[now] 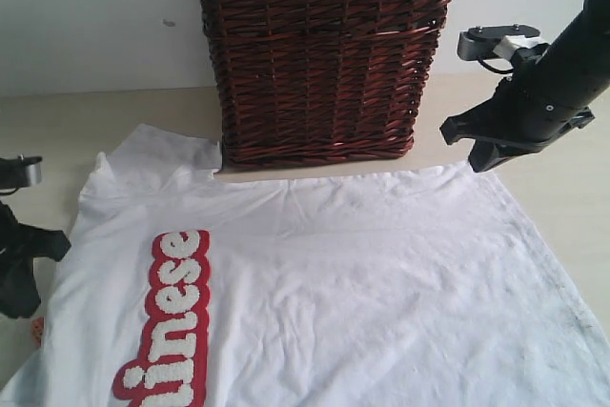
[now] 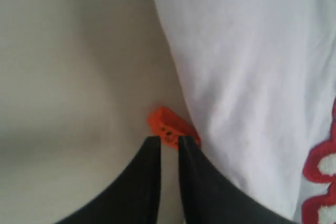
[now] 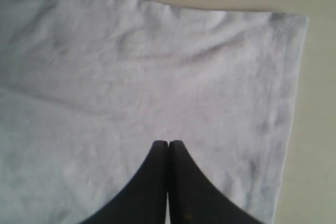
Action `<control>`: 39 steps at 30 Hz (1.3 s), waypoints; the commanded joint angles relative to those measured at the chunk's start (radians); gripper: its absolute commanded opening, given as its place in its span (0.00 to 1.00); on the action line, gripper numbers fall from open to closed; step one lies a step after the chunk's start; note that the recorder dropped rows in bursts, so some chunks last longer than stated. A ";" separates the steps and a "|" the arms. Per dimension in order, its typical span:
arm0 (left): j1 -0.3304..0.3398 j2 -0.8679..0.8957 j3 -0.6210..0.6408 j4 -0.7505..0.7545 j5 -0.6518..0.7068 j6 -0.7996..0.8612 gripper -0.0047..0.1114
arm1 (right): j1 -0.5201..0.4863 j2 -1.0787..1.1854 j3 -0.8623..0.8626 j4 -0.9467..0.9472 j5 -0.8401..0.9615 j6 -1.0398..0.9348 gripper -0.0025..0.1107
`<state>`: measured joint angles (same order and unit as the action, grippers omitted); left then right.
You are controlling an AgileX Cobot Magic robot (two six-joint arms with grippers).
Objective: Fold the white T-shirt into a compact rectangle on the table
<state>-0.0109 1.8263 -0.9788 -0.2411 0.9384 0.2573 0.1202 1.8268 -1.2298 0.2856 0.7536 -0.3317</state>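
The white T-shirt (image 1: 334,283) lies spread flat on the table (image 1: 95,121), its red band of white lettering (image 1: 172,321) toward the left. My left gripper (image 1: 17,304) sits at the shirt's left edge. In the left wrist view its jaws (image 2: 169,139) stand slightly open with bare table in the narrow gap, just short of the small orange tag (image 2: 165,121) at the shirt's edge (image 2: 247,66). My right gripper (image 1: 486,161) hovers at the shirt's far right corner. In the right wrist view it (image 3: 168,142) is shut, empty, above the white cloth (image 3: 131,66).
A dark brown wicker basket (image 1: 319,54) stands at the back of the table, right against the shirt's far edge. Bare table (image 3: 315,129) runs along the shirt's hemmed side on the right, and more (image 2: 73,77) lies left of the tag.
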 commanded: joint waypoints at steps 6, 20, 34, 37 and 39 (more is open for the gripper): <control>-0.001 -0.009 0.133 -0.010 0.011 0.015 0.39 | -0.004 -0.011 -0.003 0.035 0.011 -0.025 0.02; -0.001 0.069 0.103 0.006 0.026 0.011 0.09 | -0.004 -0.011 -0.003 0.103 0.024 -0.091 0.02; 0.002 -0.074 0.143 0.210 -0.004 -0.268 0.04 | -0.004 -0.011 -0.003 0.098 0.031 -0.093 0.02; 0.002 -0.164 0.164 0.232 -0.068 -0.346 0.04 | -0.004 -0.011 -0.003 0.098 0.033 -0.093 0.02; 0.002 -0.184 0.182 0.287 -0.047 -0.391 0.04 | -0.004 -0.011 -0.003 0.098 0.033 -0.093 0.02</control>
<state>-0.0109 1.6642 -0.8133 -0.0106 0.8884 -0.0823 0.1202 1.8268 -1.2298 0.3825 0.7868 -0.4169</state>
